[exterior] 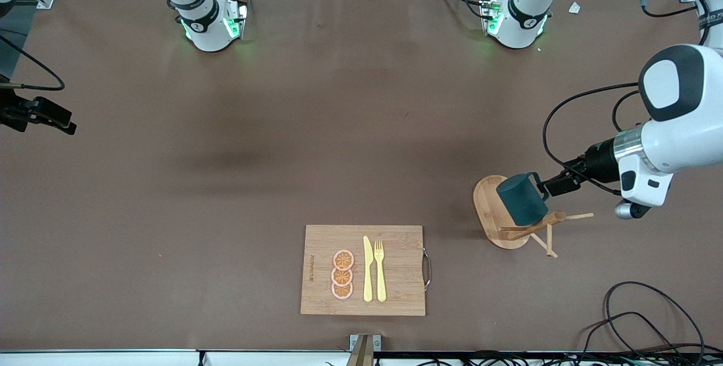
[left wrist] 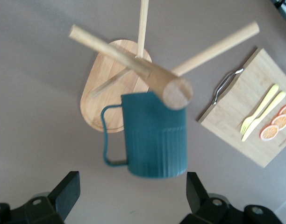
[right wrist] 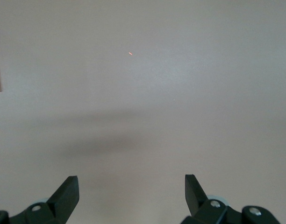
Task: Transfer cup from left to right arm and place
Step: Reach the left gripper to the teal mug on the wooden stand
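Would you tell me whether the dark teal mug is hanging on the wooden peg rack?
Yes: the dark teal mug hangs from the wooden peg rack, off the table.

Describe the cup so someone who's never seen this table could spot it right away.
Find the wooden peg rack toward the left arm's end of the table. The cup hangs on it, just in front of the open left gripper. It is the only dark teal, ribbed thing there, with a loop handle.

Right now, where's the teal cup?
The cup hangs on the wooden peg rack toward the left arm's end of the table, with the open left gripper right beside it.
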Robot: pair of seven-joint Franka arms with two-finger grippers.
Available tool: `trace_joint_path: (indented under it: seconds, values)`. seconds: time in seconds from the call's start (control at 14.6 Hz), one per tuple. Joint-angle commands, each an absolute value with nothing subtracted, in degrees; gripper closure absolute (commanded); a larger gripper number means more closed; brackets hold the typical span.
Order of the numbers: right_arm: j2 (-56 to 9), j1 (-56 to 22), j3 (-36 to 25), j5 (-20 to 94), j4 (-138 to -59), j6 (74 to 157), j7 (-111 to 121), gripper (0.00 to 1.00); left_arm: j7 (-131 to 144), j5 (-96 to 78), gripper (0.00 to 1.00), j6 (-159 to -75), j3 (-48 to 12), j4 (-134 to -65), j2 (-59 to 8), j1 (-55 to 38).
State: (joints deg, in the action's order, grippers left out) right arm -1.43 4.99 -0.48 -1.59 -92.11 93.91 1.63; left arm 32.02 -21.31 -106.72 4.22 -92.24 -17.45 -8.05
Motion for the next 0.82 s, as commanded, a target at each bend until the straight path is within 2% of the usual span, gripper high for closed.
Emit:
trace_joint_path:
  seconds: [0.0, 0.75]
  values:
    - [-0.26, 4.92, -0.61, -1.41, -92.64, 93.52, 2.46, 0.00, 32.96, -22.59, 0.00, -109.24, 4.48, -91.50, -19.33, -8.35]
    - [-0.26, 5.36, -0.88, -1.41, -92.64, 93.43, 5.10, 0.00, 33.05, -24.96, 0.00, -114.08, 4.22, -91.50, -22.93, -9.32]
